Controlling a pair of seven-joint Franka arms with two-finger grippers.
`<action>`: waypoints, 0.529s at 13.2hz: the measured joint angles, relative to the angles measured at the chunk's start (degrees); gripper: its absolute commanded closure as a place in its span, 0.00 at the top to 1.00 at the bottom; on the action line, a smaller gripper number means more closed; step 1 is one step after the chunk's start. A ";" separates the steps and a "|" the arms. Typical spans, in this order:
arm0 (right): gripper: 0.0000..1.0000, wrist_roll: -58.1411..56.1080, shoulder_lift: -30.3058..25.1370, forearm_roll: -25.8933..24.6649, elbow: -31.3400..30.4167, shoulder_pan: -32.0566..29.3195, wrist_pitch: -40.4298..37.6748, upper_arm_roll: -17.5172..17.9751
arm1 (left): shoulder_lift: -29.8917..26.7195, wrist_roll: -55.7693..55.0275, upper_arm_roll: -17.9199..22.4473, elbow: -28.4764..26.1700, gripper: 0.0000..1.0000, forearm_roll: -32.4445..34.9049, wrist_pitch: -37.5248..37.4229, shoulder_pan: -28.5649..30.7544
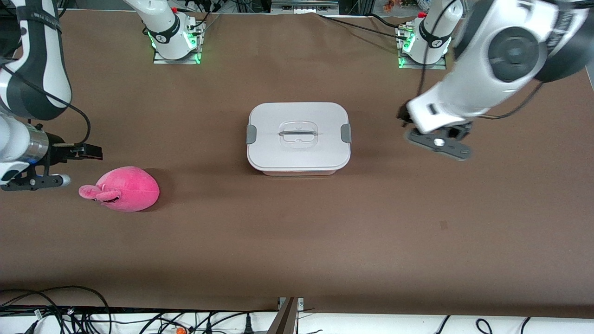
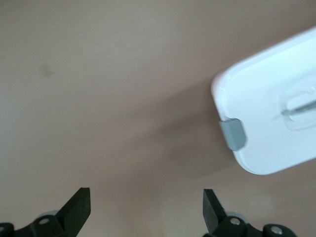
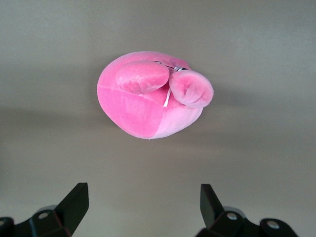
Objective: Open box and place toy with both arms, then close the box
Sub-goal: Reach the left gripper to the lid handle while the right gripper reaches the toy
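Observation:
The box (image 1: 298,138) sits shut at the table's middle, its white lid on, with a grey clip (image 1: 345,133) at each end. It also shows in the left wrist view (image 2: 266,103), one clip (image 2: 233,134) facing my left gripper (image 2: 146,202). That gripper is open and empty, and hovers (image 1: 404,118) over bare table beside the box, toward the left arm's end. The pink toy (image 1: 123,189) lies on the table toward the right arm's end, nearer the front camera than the box. My right gripper (image 3: 143,197) is open and empty, and hovers (image 1: 83,166) beside the toy (image 3: 148,98).
The brown table cloth (image 1: 297,241) stretches wide around the box and toy. The two arm bases (image 1: 174,37) stand at the table's edge farthest from the front camera. Cables (image 1: 69,311) lie below the edge nearest it.

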 measured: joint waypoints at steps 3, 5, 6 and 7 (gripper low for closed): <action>1.00 3.28 2.34 0.17 -0.37 -0.87 2.50 -0.04 | 4.46 -0.06 -0.09 -0.06 1.00 -0.52 1.09 -8.63; 1.00 4.53 3.48 0.78 -1.58 -1.81 4.92 -0.05 | 6.90 -0.02 -0.12 -0.03 1.00 -0.52 4.01 -13.37; 1.00 5.14 3.80 0.94 -2.55 -2.15 6.78 -0.05 | 7.81 0.60 -0.16 -0.03 1.00 -0.52 5.51 -14.96; 1.00 5.81 4.02 1.03 -3.58 -2.47 8.81 -0.06 | 8.70 1.93 -0.16 -0.02 1.00 -0.51 7.01 -16.45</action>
